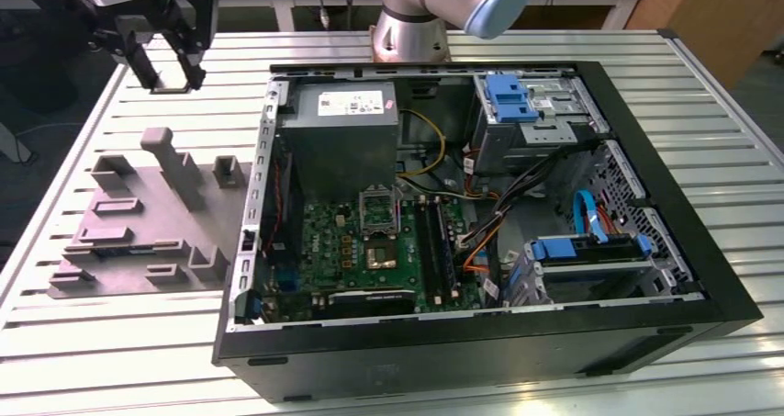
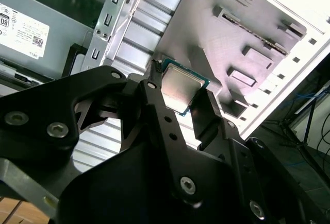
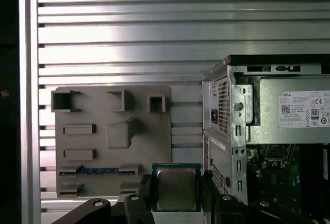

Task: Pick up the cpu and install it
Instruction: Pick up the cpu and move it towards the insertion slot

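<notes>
Black jaws pinching, flat square silvery cpu (image 3: 177,189)

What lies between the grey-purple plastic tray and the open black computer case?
A bare strip of the pale slatted metal table separates the tray and the case, seen in the first wrist view.

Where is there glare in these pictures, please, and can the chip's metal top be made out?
In the first wrist view a bright band of glare runs across the slatted table, while the cpu is evenly lit; in the second wrist view part of the table is blown out white and the cpu top carries a pale sheen; the exterior view has white glare on the table.
</notes>
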Controlling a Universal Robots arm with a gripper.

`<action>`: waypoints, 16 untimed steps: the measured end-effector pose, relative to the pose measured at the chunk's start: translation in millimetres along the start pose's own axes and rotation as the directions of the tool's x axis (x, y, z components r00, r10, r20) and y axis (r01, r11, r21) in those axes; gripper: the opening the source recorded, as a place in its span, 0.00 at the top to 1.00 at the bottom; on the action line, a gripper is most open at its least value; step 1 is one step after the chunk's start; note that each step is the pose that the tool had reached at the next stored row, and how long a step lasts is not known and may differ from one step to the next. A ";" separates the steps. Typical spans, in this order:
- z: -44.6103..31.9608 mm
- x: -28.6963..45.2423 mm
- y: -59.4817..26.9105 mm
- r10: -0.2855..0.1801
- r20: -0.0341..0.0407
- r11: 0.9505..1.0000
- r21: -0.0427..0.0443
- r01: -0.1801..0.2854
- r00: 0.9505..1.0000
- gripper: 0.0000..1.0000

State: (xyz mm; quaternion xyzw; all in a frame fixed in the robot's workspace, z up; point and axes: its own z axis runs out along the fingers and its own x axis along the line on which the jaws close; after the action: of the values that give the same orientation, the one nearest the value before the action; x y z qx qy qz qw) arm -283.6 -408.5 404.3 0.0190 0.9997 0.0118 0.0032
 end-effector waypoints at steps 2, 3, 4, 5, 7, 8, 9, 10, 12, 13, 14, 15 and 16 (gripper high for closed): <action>0.1 -2.4 0.1 0.000 0.000 1.000 0.000 0.000 1.000 0.53; 0.1 -3.8 0.1 0.000 0.000 1.000 0.000 0.000 1.000 0.53; 0.2 -5.2 0.2 0.000 0.000 1.000 0.000 0.000 1.000 0.53; 0.2 -6.6 0.2 0.000 0.000 1.000 0.000 0.000 1.000 0.53; 0.4 -9.9 0.4 0.000 0.000 1.000 0.000 0.000 1.000 0.53; 0.5 -11.3 0.4 0.000 0.000 1.000 0.000 0.000 1.000 0.53; 0.6 -12.2 0.5 0.000 0.000 1.000 0.000 0.000 1.000 0.53; 0.7 -12.9 0.5 0.000 0.000 1.000 0.000 0.000 1.000 0.53; 0.9 -13.9 0.5 0.000 0.000 1.000 0.000 0.000 1.000 0.53; 1.0 -14.5 0.5 0.000 0.000 1.000 0.000 0.000 1.000 0.53; 1.1 -15.1 0.6 0.000 0.000 1.000 0.000 0.000 1.000 0.53; 1.2 -16.0 0.6 0.000 0.000 1.000 0.000 0.000 1.000 0.53; 1.4 -17.0 0.6 0.000 0.000 1.000 0.000 0.000 1.000 0.53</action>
State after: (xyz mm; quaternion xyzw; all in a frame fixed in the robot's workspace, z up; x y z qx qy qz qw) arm -266.5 -408.5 403.0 0.0191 0.9997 0.0119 0.0032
